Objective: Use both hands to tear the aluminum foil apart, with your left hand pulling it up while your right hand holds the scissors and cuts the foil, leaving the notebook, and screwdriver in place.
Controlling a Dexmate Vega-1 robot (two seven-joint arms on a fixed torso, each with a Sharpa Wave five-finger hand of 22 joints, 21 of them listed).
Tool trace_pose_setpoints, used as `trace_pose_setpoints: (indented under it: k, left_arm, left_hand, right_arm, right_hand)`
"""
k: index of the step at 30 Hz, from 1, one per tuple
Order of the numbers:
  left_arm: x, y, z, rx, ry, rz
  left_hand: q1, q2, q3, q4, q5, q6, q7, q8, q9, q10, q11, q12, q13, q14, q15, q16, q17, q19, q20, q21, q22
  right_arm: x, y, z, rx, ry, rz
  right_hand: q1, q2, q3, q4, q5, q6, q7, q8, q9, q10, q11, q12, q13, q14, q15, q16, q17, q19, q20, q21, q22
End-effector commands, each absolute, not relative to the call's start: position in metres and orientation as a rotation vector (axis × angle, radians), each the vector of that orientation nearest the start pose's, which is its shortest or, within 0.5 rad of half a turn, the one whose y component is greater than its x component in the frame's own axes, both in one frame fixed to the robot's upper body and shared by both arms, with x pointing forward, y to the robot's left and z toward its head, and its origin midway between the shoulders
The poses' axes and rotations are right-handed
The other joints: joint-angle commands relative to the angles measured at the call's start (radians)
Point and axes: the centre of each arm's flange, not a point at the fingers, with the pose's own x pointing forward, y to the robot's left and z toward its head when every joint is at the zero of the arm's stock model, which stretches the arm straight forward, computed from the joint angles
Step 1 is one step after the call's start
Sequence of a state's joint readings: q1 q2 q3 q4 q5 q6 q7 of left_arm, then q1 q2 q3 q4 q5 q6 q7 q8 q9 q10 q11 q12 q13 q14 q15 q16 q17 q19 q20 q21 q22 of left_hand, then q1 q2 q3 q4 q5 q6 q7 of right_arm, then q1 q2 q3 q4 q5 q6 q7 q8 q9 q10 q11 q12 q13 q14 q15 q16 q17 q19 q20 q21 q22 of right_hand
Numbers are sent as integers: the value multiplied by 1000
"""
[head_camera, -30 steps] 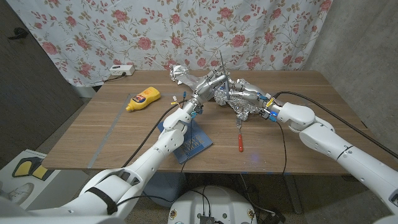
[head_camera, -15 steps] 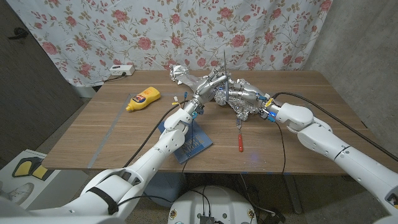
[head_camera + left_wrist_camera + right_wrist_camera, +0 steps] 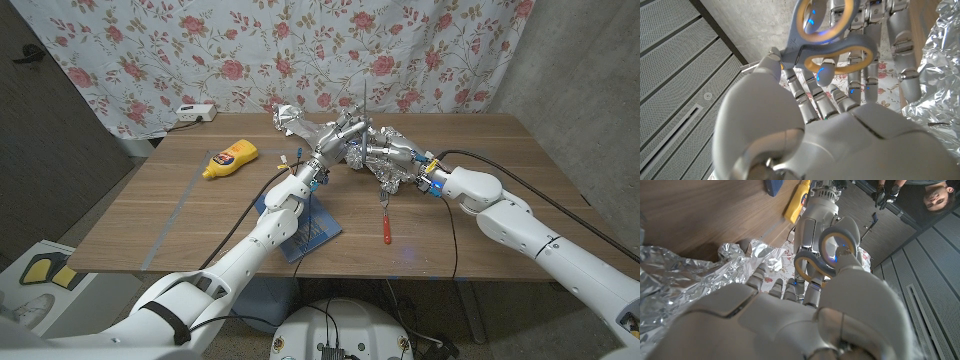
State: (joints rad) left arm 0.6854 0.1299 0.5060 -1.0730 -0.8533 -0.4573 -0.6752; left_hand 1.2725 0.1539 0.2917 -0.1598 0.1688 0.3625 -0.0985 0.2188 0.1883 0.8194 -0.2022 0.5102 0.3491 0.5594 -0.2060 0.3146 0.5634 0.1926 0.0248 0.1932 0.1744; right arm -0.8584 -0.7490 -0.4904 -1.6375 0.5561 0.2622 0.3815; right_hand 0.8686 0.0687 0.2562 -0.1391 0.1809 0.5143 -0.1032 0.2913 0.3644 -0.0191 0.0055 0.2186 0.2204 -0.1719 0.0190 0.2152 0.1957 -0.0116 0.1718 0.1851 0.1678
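Note:
Crumpled aluminum foil [image 3: 290, 120] lies at the table's far middle and runs under both hands; it also shows as foil [image 3: 940, 65] and foil [image 3: 685, 285]. The scissors [image 3: 363, 100] stand between the hands, blades pointing straight up. Their grey handles with yellow-lined loops [image 3: 832, 47] are held from both sides. My right hand [image 3: 392, 152] has a digit through one loop [image 3: 839, 240]. My left hand [image 3: 335, 138] has a fingertip [image 3: 822, 75] in the other loop and another finger against the handle's side. The blue notebook [image 3: 312, 232] lies under my left forearm. The red-handled screwdriver [image 3: 385, 228] lies to its right.
A yellow bottle [image 3: 230, 158] lies at the left of the wooden table [image 3: 180, 220], with a white power strip [image 3: 195, 113] at the far left edge. A flowered curtain hangs behind. A person [image 3: 935, 195] shows in the right wrist view.
The scissors' blades have swung from leaning left to standing upright. My right hand has shifted slightly left toward my left hand.

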Motion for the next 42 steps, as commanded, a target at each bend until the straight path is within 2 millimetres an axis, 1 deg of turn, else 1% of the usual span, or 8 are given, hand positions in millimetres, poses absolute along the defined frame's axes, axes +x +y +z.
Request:
trace_pose_setpoints:
  k: [1, 19, 27, 32, 35, 36, 39, 42]
  left_arm:
    - [624, 65, 0, -262, -795, -982]
    - [618, 65, -5, -261, -795, -975]
    - [615, 70, -6, -262, -804, -958]
    - [615, 73, -8, -259, -800, -950]
    - [615, 74, -10, -257, -801, -947]
    - [615, 75, -10, -256, -801, -945]
    - [615, 75, -11, -249, -802, -945]
    - [615, 76, -11, -234, -803, -943]
  left_hand:
    - [10, 0, -2, 0, 8, 6, -9, 1, 5, 22, -14, 103, 214, 28, -28, 7, 8, -7, 2, 3, 2]
    - [8, 8, -1, 8, 10, 4, -5, -5, 6, 18, -14, 101, 216, 18, -23, 1, 15, -12, 8, 3, 2]
    - [7, 10, 0, 10, 10, 4, -3, -6, 7, 15, -15, 101, 219, 16, -21, -2, 16, -13, 10, 3, 2]
    - [8, 9, 0, 9, 10, 6, -25, -7, 7, 11, -15, 100, 221, 15, -24, -1, 21, -14, 9, 3, 2]
    - [8, 9, -1, 10, 11, 5, -29, -7, 7, 11, -15, 101, 222, 13, -23, -1, 22, -15, 8, 3, 2]
    - [8, 8, -1, 10, 11, 6, -30, -7, 7, 11, -15, 101, 222, 13, -23, -1, 23, -16, 9, 3, 2]
    - [10, 10, 0, 9, 11, 7, -38, -8, 7, 11, -15, 101, 224, 10, -24, -2, 26, -17, 12, 2, 2]
    - [9, 12, 0, 11, 12, 12, -44, -7, 8, 5, -16, 98, 222, 7, -23, -2, 30, -20, 13, 2, 2]
  right_arm:
    - [571, -202, -5, -390, -647, 788]
    - [576, -210, -16, -267, -648, 803]
    - [578, -210, -20, -207, -650, 836]
    - [577, -209, -23, -177, -652, 846]
    - [577, -209, -23, -163, -649, 854]
    - [577, -209, -24, -159, -648, 858]
    - [576, -208, -24, -164, -637, 867]
    - [576, -208, -24, -170, -633, 875]
  right_hand:
    - [1, -7, -6, 1, 4, -16, 8, -12, -1, -9, 12, -3, 2, -60, 12, -4, 3, -4, 16, -2, -1]
    - [-11, -11, -17, 8, -1, -29, 35, -33, -15, -5, 22, -2, 0, -57, 18, -2, 5, -6, 23, -1, -1]
    - [-18, -10, -21, 11, -2, -24, 31, -36, -20, 0, 25, -1, 0, -53, 21, -1, 5, -4, 27, -1, -1]
    - [-20, -9, -22, 12, -2, -33, 16, -42, -22, 4, 24, 1, -1, -46, 25, 2, 5, -3, 26, 0, -1]
    - [-20, -6, -22, 11, -2, -32, 14, -45, -24, 20, 30, 7, -1, -41, 28, 4, 5, -1, 27, 0, -1]
    - [-17, -4, -21, 9, -1, -31, 14, -46, -25, 34, 38, 11, -1, -38, 34, 4, 5, 1, 30, 1, -1]
    - [2, 8, -13, 0, -1, -28, 11, -51, -30, 76, 63, 23, -3, -3, 96, 14, 3, 12, 33, 3, -1]
    - [15, 13, -8, -6, -1, -28, 15, -53, -32, 87, 83, 23, -5, 7, 114, 16, 1, 14, 35, 3, -1]
